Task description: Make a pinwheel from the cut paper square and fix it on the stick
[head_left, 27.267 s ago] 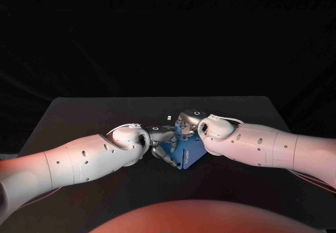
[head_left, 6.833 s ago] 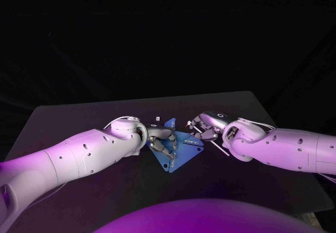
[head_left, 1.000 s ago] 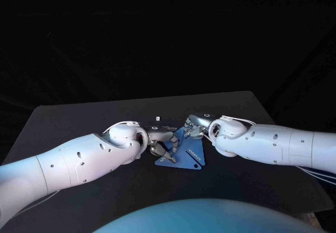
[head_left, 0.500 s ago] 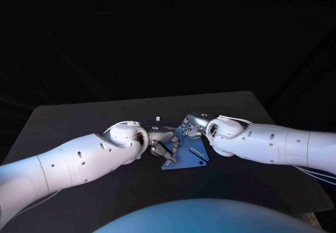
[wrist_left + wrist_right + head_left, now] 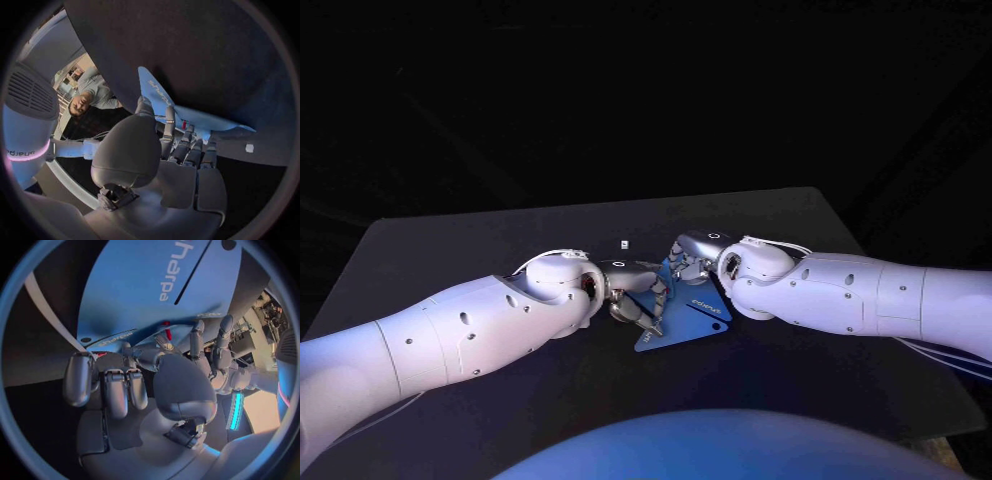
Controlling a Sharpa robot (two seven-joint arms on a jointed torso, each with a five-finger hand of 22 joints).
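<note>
Lying mid-table, the blue paper square (image 5: 689, 322) is gripped at its lifted flaps by the left hand (image 5: 635, 290). The right hand (image 5: 689, 258) is curled at the folds from the far side, beside a red pin (image 5: 167, 333), its hold not made out. "sharpa" is read on the paper.

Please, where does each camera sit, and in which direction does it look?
Head view: on the robot's head, looking down at the table; left hand and right hand meet.
Left wrist view: behind the left hand, facing along its fingers to the blue paper.
Right wrist view: behind the right hand, facing the paper's printed side past its fingers.
Shared: all show the paper.
</note>
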